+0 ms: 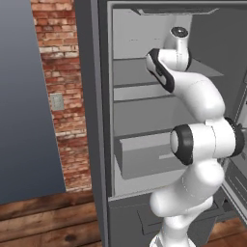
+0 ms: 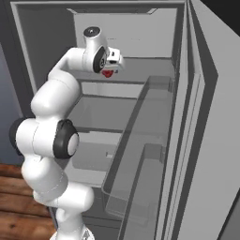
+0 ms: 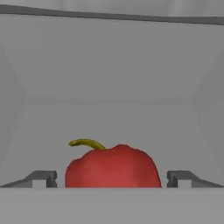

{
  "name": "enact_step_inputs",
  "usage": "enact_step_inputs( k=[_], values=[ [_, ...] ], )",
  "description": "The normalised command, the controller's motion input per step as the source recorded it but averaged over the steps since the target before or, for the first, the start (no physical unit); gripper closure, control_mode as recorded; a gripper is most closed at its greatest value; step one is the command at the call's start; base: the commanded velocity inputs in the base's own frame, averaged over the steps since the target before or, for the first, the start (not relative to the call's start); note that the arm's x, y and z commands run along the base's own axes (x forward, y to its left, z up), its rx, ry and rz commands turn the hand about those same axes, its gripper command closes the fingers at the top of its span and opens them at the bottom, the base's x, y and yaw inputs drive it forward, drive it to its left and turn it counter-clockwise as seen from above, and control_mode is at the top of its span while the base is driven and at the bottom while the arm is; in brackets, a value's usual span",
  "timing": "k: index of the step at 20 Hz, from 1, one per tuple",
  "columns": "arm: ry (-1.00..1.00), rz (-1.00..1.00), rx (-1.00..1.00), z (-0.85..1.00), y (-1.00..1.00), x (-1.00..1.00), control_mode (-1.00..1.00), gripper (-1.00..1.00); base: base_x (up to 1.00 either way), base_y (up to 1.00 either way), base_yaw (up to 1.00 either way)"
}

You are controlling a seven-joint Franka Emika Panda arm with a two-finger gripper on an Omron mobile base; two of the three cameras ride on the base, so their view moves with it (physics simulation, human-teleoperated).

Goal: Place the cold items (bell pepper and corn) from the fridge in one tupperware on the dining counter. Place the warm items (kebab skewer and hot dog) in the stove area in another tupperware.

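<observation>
So the bell pepper (image 3: pixel 112 167) is sitting right in front of my camera, dead centre at 6 o'clock in the hand view, red with a curly yellow-green stem poking off toward 10 o'clock. It's resting on the upper shelf (image 3: pixel 109 127) inside the fridge (image 1: pixel 99 120), with the pale back wall behind it. In the right base view I'm only getting a little red sliver of it (image 2: pixel 108 73) peeking out just under the hand.

The hand (image 3: pixel 112 178) is standing wide open, one fingertip (image 3: pixel 41 178) at 9 o'clock of the pepper and the other at 3 o'clock, so the pepper is sitting between them with a gap on each side. Not touching it as far as I can tell.

Further out, the arm is reaching up into the top compartment, wrist bent toward the shelf. Below that I'm seeing a lower shelf and a drawer (image 1: pixel 144 159). The fridge door (image 2: pixel 206 140) is hanging open at 3 o'clock in the right base view, with clear bins (image 2: pixel 136 154) on its inside. Over at 9 o'clock in the left base view there's a brick wall (image 1: pixel 62 96) and wood floor (image 1: pixel 43 217).
</observation>
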Motion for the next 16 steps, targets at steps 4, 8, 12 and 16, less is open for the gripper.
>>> enact_step_inputs(
  k=[4, 8, 12, 16],
  values=[
    [0.04, 0.03, 0.00, -0.12, -0.01, 0.15, -1.00, -1.00, 0.00, 0.00, 0.00],
    [0.00, 0.00, 0.00, -0.23, 0.00, 0.01, -1.00, 1.00, 0.00, 0.00, 0.00],
    [0.00, 0.00, 0.00, -0.37, 0.00, -0.06, -1.00, 1.00, 0.00, 0.00, 0.00],
    [0.00, 0.00, 0.00, -0.27, 0.00, -0.23, -1.00, 1.00, 0.00, 0.00, 0.00]
  ],
)
